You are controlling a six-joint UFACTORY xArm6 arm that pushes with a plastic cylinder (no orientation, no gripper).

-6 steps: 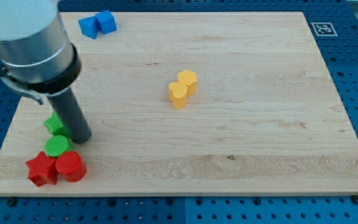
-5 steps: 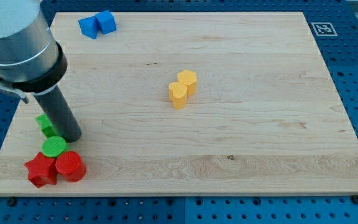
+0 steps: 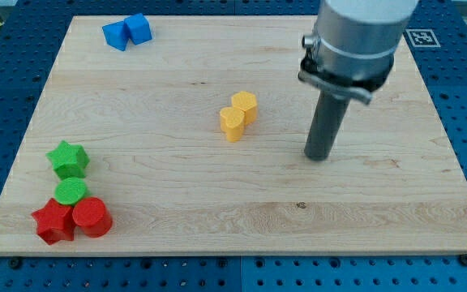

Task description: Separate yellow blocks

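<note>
So the tip [image 3: 319, 156] is moving low over bare wood to the view's right of the yellow pair, with nothing touched or held (a plain rod, no claw to open).

Nearest the view's bottom left, a red star [image 3: 53, 222] and red cylinder [image 3: 92, 216] are bunched with a green cylinder [image 3: 70, 191], and a green star [image 3: 68, 158] is found just above. Mid-board, the yellow heart block [image 3: 232, 123] and yellow hexagon [image 3: 246, 106] are seen touching each other. Farthest off, two blue blocks [image 3: 126, 32] are tucked at the top left of the wooden board [image 3: 379, 203].
</note>
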